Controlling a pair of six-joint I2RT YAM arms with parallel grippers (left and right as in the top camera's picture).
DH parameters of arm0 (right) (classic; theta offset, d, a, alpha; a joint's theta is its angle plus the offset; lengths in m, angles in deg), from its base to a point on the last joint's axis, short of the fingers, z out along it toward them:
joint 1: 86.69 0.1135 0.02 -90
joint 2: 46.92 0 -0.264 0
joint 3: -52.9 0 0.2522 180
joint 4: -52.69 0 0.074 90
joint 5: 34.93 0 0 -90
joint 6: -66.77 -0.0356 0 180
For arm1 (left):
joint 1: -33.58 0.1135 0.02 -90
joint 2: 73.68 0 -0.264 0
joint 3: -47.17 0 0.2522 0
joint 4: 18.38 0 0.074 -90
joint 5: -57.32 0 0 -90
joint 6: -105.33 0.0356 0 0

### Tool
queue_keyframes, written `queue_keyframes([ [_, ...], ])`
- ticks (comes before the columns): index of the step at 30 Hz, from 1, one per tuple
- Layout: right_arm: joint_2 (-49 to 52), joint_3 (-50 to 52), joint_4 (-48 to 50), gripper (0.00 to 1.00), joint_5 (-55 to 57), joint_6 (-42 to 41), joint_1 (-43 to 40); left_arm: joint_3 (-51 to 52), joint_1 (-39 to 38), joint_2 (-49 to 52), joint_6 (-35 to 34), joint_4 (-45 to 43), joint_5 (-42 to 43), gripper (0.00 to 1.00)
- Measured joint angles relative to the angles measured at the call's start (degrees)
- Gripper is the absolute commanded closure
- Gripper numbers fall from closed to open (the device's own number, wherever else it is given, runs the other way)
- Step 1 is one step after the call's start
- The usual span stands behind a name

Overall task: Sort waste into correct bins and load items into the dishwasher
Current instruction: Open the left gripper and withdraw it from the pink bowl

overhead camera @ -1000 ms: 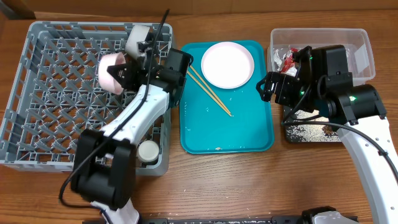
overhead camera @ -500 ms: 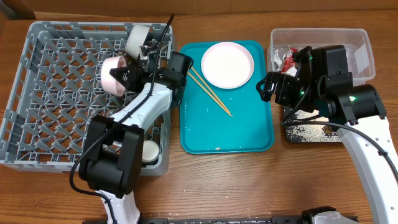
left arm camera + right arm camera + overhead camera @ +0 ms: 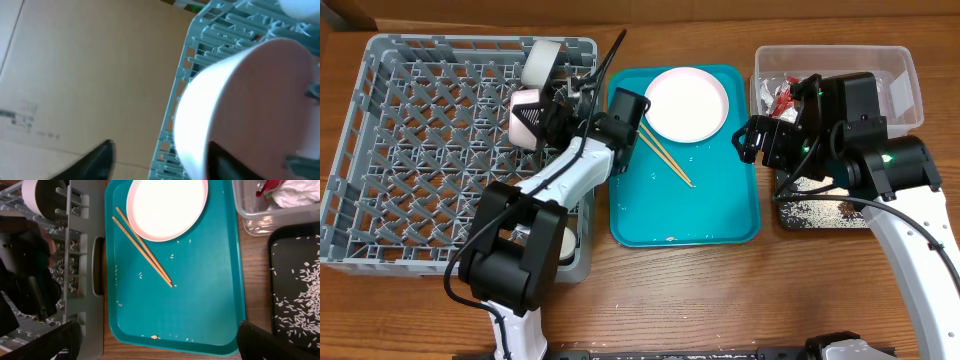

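Our left end effector (image 3: 550,113) is letting go of the rim of a bowl (image 3: 528,120), with one finger inside it and one outside. The bowl is up on its edge in the right side of the grey dish rack (image 3: 410,150), just below another bowl (image 3: 542,62) that leans in the top row. We cannot tell if it touches the pegs yet.

We think the step now is to let go of this bowl in the rack and back away. To do it well, we should keep it on its edge, draw the fingers off slowly, and not bump the other bowl. We should back away only when the pegs hold it.

Our right end effector (image 3: 748,138) is spread wide and holds nothing, near the right edge of the teal tray (image 3: 720,210). The plate (image 3: 686,103) and chopsticks (image 3: 665,155) lie on that tray.
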Motion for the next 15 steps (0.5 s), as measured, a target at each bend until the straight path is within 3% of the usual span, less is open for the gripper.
queue_keyframes([
  [5, 0.0, 0.0, 0.0, 0.00, 0.0, 0.0, 0.0, 0.0, -0.6, 0.0, 1.7, -0.6, 0.1, 0.00],
  [15, 0.0, 0.0, 0.0, 0.00, 0.0, 0.0, 0.0, 0.0, -3.9, 0.0, 7.2, -10.5, 0.2, 0.00],
])
